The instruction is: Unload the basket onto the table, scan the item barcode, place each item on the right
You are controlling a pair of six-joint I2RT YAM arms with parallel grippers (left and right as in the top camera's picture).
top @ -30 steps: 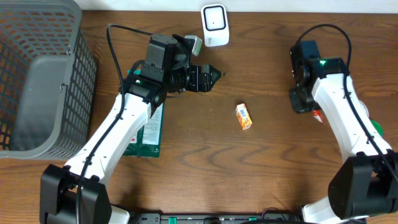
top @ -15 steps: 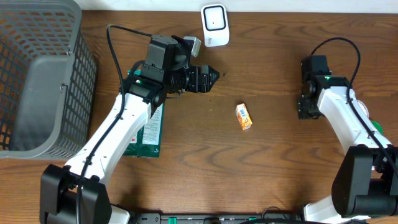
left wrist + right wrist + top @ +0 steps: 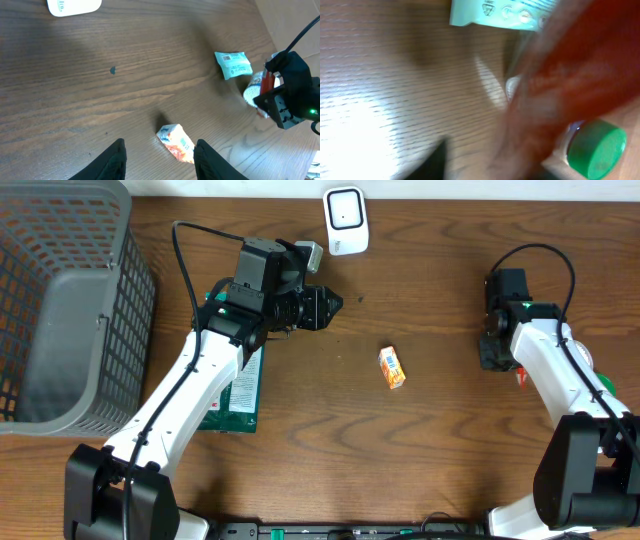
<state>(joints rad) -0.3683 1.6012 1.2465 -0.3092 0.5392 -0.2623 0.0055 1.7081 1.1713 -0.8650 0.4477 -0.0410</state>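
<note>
A grey mesh basket (image 3: 137, 290) stands at the tabletop's (image 3: 420, 460) left edge; a dark green packet (image 3: 236, 396) lies flat nearby.

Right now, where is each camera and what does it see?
Overhead: above the table, looking down at the orange packet; left arm, right arm show.
Left wrist: on left arm, tilted down at that packet; its fingers show.
Right wrist: near the table, blurred; green cap, fingers unclear.
Overhead and left wrist share the packet.

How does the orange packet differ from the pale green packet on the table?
The orange packet lies alone mid-table; the pale green packet lies by the right arm. The green one shows a barcode on top; the orange one shows none. Both lie unheld.
</note>
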